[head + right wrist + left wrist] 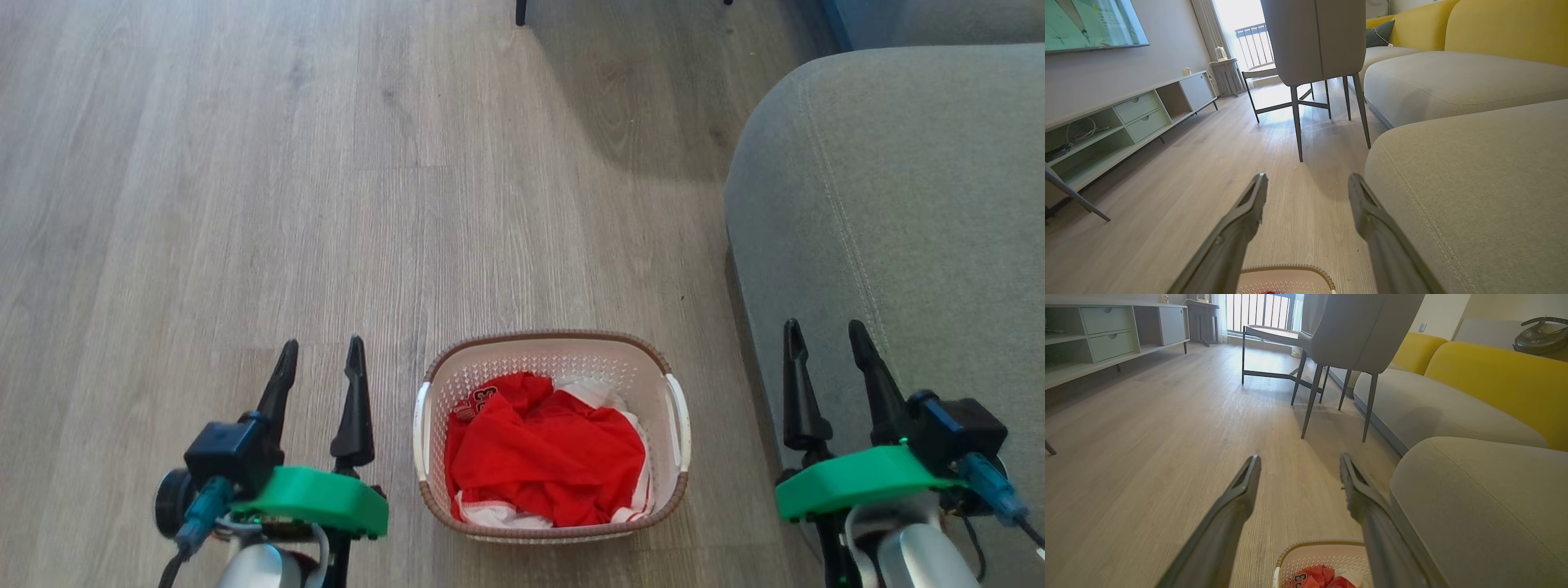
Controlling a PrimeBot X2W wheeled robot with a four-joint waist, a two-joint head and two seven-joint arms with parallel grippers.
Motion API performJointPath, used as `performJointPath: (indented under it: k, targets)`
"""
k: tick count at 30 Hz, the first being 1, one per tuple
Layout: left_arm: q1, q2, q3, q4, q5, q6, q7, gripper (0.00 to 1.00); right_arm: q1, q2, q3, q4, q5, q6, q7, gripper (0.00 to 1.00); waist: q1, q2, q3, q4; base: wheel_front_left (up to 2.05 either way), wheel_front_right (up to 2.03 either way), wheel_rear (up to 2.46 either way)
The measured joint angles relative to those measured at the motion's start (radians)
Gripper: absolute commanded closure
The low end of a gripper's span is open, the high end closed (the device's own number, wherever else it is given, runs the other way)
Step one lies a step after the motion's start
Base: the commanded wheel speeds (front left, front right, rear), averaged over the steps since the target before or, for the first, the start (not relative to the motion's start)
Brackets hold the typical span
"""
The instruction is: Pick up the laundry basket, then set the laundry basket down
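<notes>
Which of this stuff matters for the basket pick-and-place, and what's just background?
Job:
- cream-white perforated plastic laundry basket with brown woven-look rim
- red and white clothes in it
- left gripper and right gripper, both open, flanking it

Background:
- grey fabric sofa
- grey chair on dark legs
- pale green drawer cabinet
- wood-look floor

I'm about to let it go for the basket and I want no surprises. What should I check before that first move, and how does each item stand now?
1. Left gripper open and empty: ok.
2. Right gripper open and empty: ok.
3. Laundry basket upright on the floor, between the grippers: ok.
4. White side handles free of clothes: ok.
5. Red clothes inside the rim: ok.
6. Room for the right gripper between basket and sofa: cannot tell; the gap looks narrow.
</notes>
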Motion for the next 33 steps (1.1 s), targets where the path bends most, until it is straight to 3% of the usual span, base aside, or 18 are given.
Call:
performJointPath:
  k: [10,11,16,33]
  targets:
    - [0.000,0.000,0.000,0.006,-0.011,0.000,0.000,0.00,0.000,0.000,0.001,0.001,0.000,0.000,0.000,0.00,0.0000,0.0000,0.006,-0.003,0.00,0.00,0.00]
    - [0.000,0.000,0.001,0.006,-0.020,0.000,0.000,1.00,0.000,0.000,0.001,0.001,0.000,0.000,0.000,1.00,0.0000,0.0000,0.007,-0.003,0.00,0.00,0.00]
    - [0.035,0.001,0.000,0.069,-0.031,0.000,0.002,1.00,0.019,0.002,0.005,0.067,0.009,0.000,0.002,1.00,0.0000,0.0000,0.006,-0.004,0.00,0.00,0.00]
    - [0.043,0.004,0.012,0.087,-0.220,-0.017,0.041,1.00,0.022,0.002,-0.004,0.088,0.198,0.000,0.039,1.00,0.0000,0.0000,-0.003,-0.007,0.00,0.00,0.00]
